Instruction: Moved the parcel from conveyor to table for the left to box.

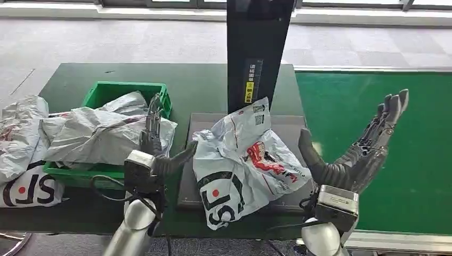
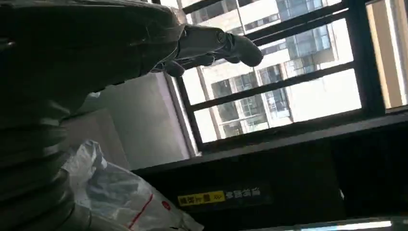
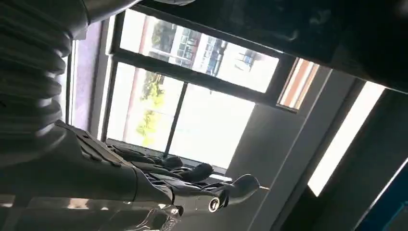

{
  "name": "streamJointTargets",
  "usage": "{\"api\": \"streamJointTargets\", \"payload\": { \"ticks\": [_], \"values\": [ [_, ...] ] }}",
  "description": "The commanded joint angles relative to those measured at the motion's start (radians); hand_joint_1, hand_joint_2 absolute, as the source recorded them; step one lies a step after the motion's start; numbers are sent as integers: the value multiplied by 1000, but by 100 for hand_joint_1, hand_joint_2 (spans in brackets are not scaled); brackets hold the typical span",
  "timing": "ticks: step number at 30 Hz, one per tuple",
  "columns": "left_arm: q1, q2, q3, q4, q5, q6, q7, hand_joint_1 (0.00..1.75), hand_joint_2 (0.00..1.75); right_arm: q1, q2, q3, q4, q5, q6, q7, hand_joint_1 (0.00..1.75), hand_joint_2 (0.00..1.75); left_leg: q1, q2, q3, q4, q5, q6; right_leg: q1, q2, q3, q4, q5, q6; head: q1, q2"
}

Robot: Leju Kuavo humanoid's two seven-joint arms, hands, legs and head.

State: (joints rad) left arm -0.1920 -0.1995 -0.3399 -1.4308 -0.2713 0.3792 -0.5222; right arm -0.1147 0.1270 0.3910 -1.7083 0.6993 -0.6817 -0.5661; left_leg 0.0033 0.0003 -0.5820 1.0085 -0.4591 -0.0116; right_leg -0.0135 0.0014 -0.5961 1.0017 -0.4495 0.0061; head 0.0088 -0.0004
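Note:
A crumpled white-and-grey parcel bag (image 1: 242, 160) with red and black print lies on the grey plate (image 1: 290, 128) in the middle of the dark green table. My left hand (image 1: 154, 149) stands just left of it, fingers spread and upright, holding nothing. To the right of the bag my right hand (image 1: 360, 146) is raised and open, over the edge of the green conveyor (image 1: 384, 133). The green box (image 1: 125, 93) at the left holds grey parcels (image 1: 101, 133). The left wrist view shows the parcel (image 2: 113, 192) beside my left hand (image 2: 211, 45).
A black post (image 1: 258, 48) with a yellow label rises behind the plate. More parcels (image 1: 21, 154) lie heaped at the table's left end beside the box. The right wrist view looks up at windows past my right hand (image 3: 144, 185).

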Motion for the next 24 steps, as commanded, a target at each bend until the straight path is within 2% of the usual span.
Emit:
{"api": "streamJointTargets", "payload": {
  "ticks": [1, 3, 11, 15, 23, 24],
  "values": [
    [-30, 5, -61, 203, -57, -31, 12, 0, 175, 63, 51, -127, -69, -16, -16, -116, 0, 175, 0, -3, 2, -2, 0, 0, 0, -3, 3, -2, -1, 0, 0, 0],
    [-32, 10, -81, 232, -103, -46, 20, 0, 175, 73, 75, -140, -69, 20, -16, -132, 0, 175, 0, -5, 3, -3, 1, 0, 0, -4, 4, -2, -1, 0, 0, 0],
    [-46, 5, -81, 359, -217, -116, 68, 0, 175, 46, 74, -131, -4, -4, -16, -132, 0, 175, 0, -2, 3, -3, 1, 0, 1, -1, 4, -3, 1, 0, 0, 0],
    [-67, -10, -81, 433, -259, -100, 78, 0, 175, 44, 73, -129, 2, -8, -16, -132, 0, 175, 0, -2, 3, -3, 1, 0, 1, -2, 4, -3, 0, 0, 0, 0],
    [-67, -10, -81, 433, -259, -100, 78, 0, 175, 44, 73, -129, 2, -8, -16, -132, 0, 175, 0, -2, 2, -2, 0, 0, 1, -1, 3, -2, 0, 0, 0, 0],
    [-82, -14, -91, 468, -304, -81, 109, 0, 175, 39, 72, -128, 9, -9, -16, -132, 0, 175, 1, -2, 3, -3, 0, 0, 1, -1, 4, -3, 0, 0, 0, 0]
  ]
}}
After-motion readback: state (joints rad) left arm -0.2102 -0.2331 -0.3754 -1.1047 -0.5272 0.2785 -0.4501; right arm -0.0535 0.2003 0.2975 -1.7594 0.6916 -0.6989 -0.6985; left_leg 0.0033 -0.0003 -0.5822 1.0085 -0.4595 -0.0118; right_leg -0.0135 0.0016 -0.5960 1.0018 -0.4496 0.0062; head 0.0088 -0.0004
